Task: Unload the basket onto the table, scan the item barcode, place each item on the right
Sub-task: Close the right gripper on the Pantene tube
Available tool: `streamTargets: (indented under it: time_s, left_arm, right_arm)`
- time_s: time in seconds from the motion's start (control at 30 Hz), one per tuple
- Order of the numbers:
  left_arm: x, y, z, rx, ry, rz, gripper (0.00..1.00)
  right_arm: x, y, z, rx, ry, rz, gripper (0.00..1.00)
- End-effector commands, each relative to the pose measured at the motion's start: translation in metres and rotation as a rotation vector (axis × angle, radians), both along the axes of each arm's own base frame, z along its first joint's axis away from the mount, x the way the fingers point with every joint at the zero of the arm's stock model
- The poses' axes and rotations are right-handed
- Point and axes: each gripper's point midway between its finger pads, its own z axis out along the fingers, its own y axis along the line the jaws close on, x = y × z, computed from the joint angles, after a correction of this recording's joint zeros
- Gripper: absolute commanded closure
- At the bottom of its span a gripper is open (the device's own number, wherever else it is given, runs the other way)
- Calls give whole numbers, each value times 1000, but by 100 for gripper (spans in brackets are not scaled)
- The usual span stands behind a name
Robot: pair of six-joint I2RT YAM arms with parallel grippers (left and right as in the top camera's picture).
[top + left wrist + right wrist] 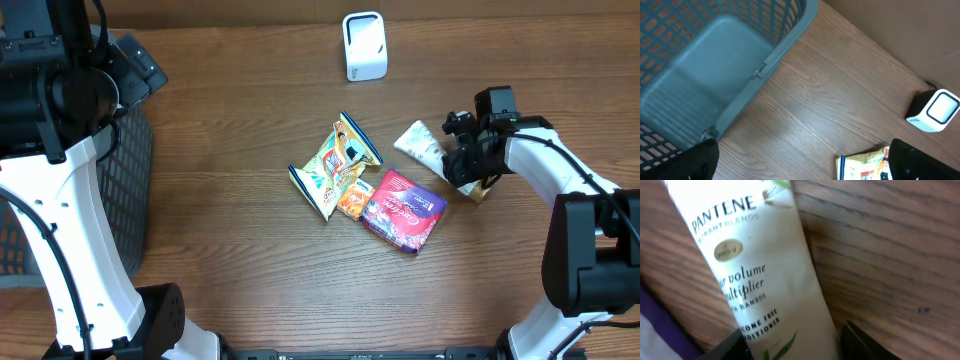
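My right gripper (792,345) straddles the white tube (760,275) lying on the table (890,255), a finger close at each side; I cannot tell if they pinch it. My left gripper (800,167) is spread wide, empty.

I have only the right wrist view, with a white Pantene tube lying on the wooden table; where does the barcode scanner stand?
Observer: The small white box-shaped scanner stands at the far side of the wooden table, to the robot's left of the white Pantene tube and well apart from it.
Operator: Thank you. Does anything else lie out there?
Observer: A yellow and blue snack bag lies mid-table, left of the tube and not touching it.
Operator: And how is the left arm placed?
Observer: The left gripper hangs open and empty near a grey plastic mesh basket.
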Motion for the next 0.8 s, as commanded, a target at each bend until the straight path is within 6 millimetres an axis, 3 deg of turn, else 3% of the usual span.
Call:
streamTargets:
  time_s: [0.0,0.17,0.37,0.53,0.63,0.77]
  left_arm:
    - [-2,2,0,10,6,-5,0]
    - [-2,2,0,10,6,-5,0]
    - [-2,2,0,10,6,-5,0]
    - [-2,2,0,10,6,-5,0]
    - [-2,2,0,10,6,-5,0]
    - [-2,2,0,10,6,-5,0]
  right_arm:
    - [-2,-7,-1,15,31,-235,46]
    - [-5,0,-1,28,48,-281,40]
    - [17,-1,15,11,-26,-281,34]
    - [27,5,19,-21,-94,-32,34]
    - [19,6,16,-39,-69,73,27]
    - [11,12,9,-6,-53,121,28]
